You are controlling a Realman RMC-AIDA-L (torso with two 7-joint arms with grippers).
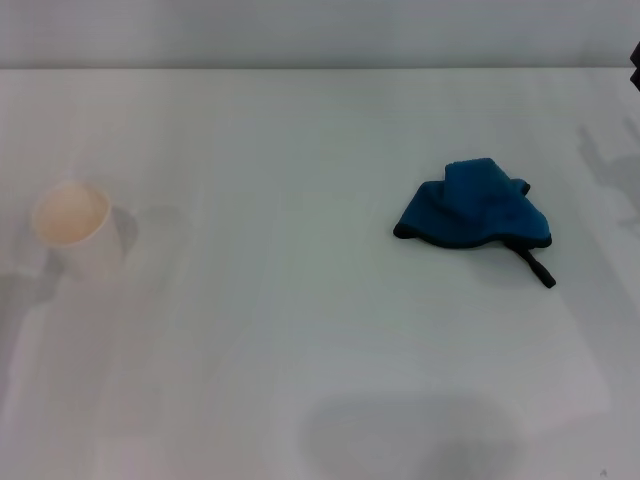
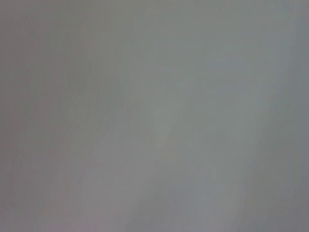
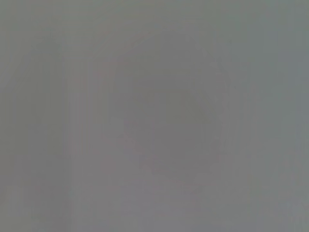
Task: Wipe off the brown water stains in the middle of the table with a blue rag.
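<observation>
The blue rag [image 1: 475, 205] lies crumpled on the white table [image 1: 300, 330], right of centre in the head view. Its black edge trim runs along the near side and its short black loop strap [image 1: 535, 268] trails toward me. No brown water stains show on the tabletop in any view. Neither gripper appears in the head view. Both wrist views show only a plain grey surface with no fingers in them.
A white paper cup [image 1: 75, 225] with a pale tan inside stands upright at the left of the table. A small dark part [image 1: 635, 65] pokes in at the far right edge. A soft grey shadow [image 1: 410, 435] lies on the table's near middle.
</observation>
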